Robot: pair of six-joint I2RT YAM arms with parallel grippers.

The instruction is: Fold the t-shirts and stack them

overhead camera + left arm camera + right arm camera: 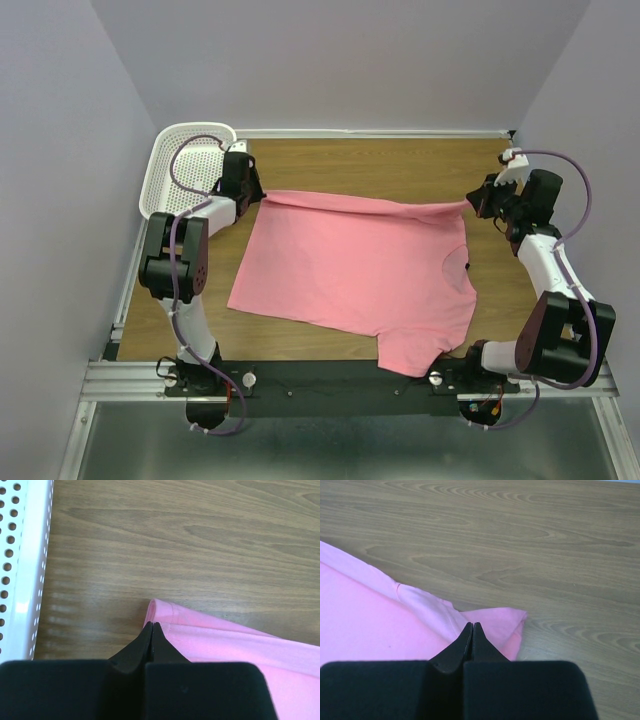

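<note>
- Left hand (258, 194) is pinching shut on the far left corner of a salmon-pink t-shirt (360, 270), at the hem end; in the left wrist view its black fingertips (148, 632) are pressing together right at the edge of the fabric.
- Right hand (474, 203) is closing tight on the far right corner of the t-shirt, at the folded sleeve; in the right wrist view its fingertips (468, 632) are meeting over the pink cloth.
- Between the two hands the far edge of the t-shirt is running in a nearly straight line, with a small fold rising along it.
- The t-shirt is lying spread out sideways in the middle of the wooden counter (380, 165), neck opening pointing right and hem pointing left.
- Its near sleeve is reaching toward the near edge of the counter, close to the right arm's base.
- A white perforated basket (160, 175) is sitting at the far left corner of the counter, just beside the left hand and apart from the t-shirt.
</note>
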